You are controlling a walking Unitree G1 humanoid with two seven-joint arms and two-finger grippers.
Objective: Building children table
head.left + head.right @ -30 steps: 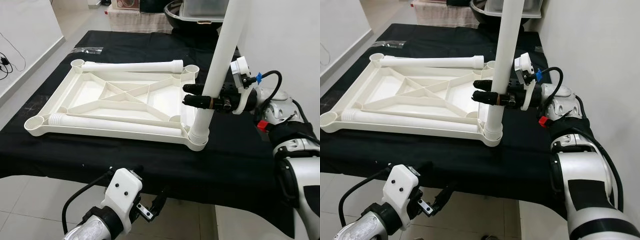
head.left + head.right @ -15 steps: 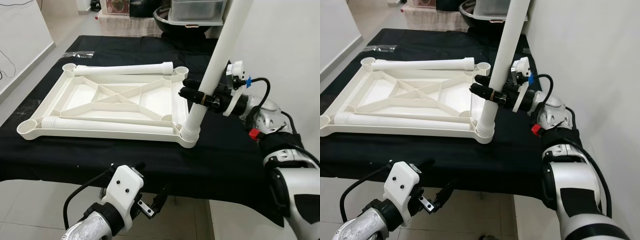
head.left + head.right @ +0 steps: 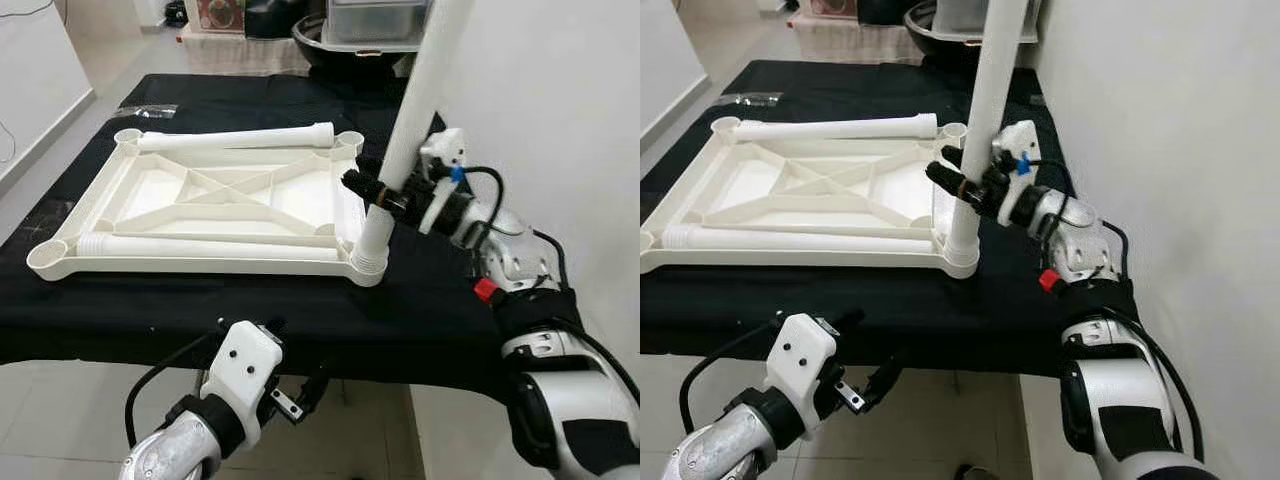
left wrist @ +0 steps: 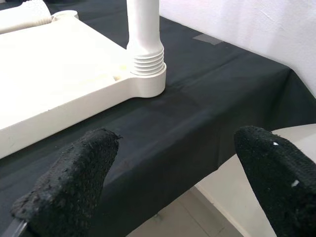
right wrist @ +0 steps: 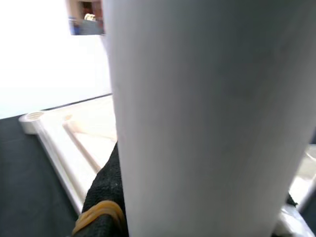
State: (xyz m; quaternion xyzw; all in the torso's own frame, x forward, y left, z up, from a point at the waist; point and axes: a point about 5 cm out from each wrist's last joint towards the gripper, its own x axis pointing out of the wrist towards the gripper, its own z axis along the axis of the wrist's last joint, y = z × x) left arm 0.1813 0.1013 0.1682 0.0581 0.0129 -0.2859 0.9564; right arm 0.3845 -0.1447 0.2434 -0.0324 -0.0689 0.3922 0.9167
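Your right gripper [image 3: 372, 186] is clamped around the white table leg [image 3: 408, 130], its black fingers [image 3: 945, 178] wrapped across the tube a little above the ribbed collar. That leg stands nearly upright, its long axis running up and leaning slightly away from the tabletop, with its lower end seated in the corner socket [image 3: 367, 265] of the upside-down white tabletop [image 3: 200, 215]. The tabletop lies flat on the black cloth-covered table [image 3: 440, 300], its ribbed underside facing up and its long side running across your view. Two more loose legs lie on the tabletop, both with their long axes parallel to its long edges: one [image 3: 235, 138] along the far edge, one [image 3: 210, 246] along the near edge. Your left gripper [image 4: 168, 168] hovers above table height just beyond the near edge of the tabletop's table, off the cloth, fingers [image 4: 69, 182] spread wide apart with nothing between them, pointed toward the socketed corner.
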